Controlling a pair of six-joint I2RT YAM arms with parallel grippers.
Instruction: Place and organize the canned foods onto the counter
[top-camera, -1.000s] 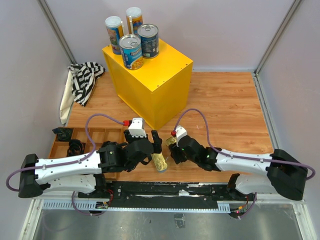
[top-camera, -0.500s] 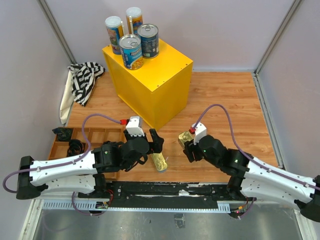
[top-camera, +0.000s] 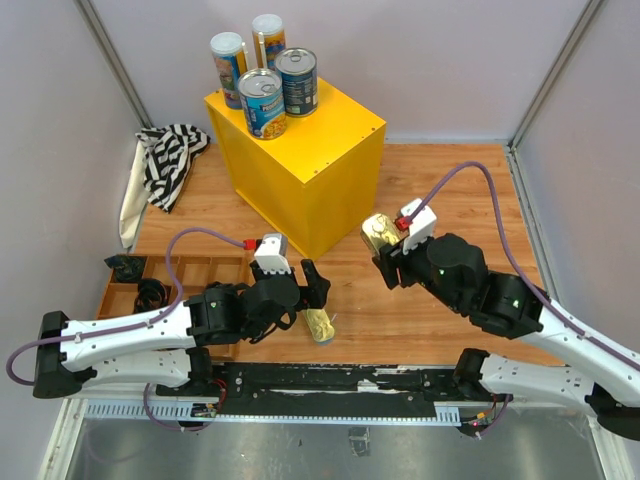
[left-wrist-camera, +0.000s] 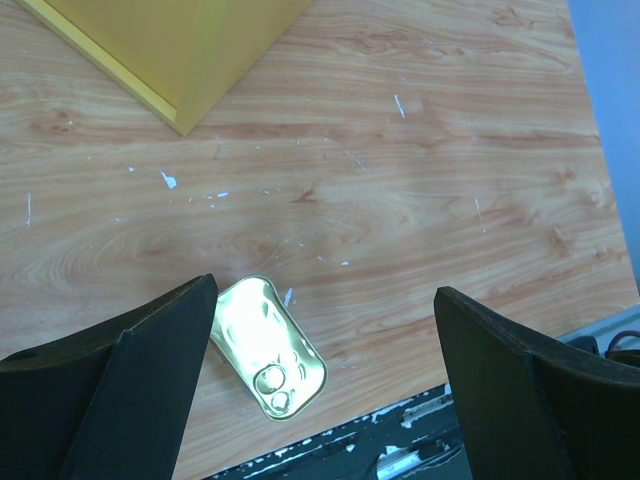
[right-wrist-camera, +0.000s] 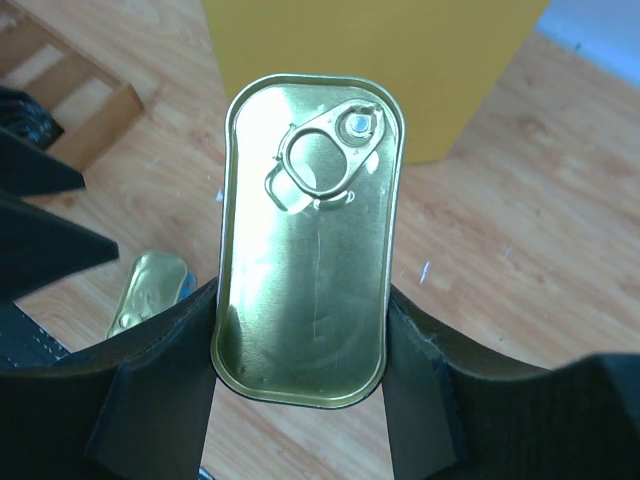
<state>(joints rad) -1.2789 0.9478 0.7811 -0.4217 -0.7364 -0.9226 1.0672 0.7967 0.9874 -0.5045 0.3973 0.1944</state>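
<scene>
one tin up, one tin down

your right fingers (right-wrist-camera: 160, 390) are clenched on a gold tin (right-wrist-camera: 308, 240) by its long sides. it is lifted near the yellow box (top-camera: 320, 170), probably so it can land flat beside the four cans (top-camera: 265, 75) on top. your left fingers (left-wrist-camera: 130, 390) are spread wide and empty above the second tin (left-wrist-camera: 268, 345) on the tabletop (left-wrist-camera: 420, 200), placed to straddle it.

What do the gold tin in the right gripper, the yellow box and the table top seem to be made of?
Gold tin: apparently metal, glossy gold finish; it reflects light and carries a pull ring. Yellow box: probably painted wood or board, matt, even colour. Table top: wood-grain pattern, possibly laminate; smooth, with small white flecks.
</scene>
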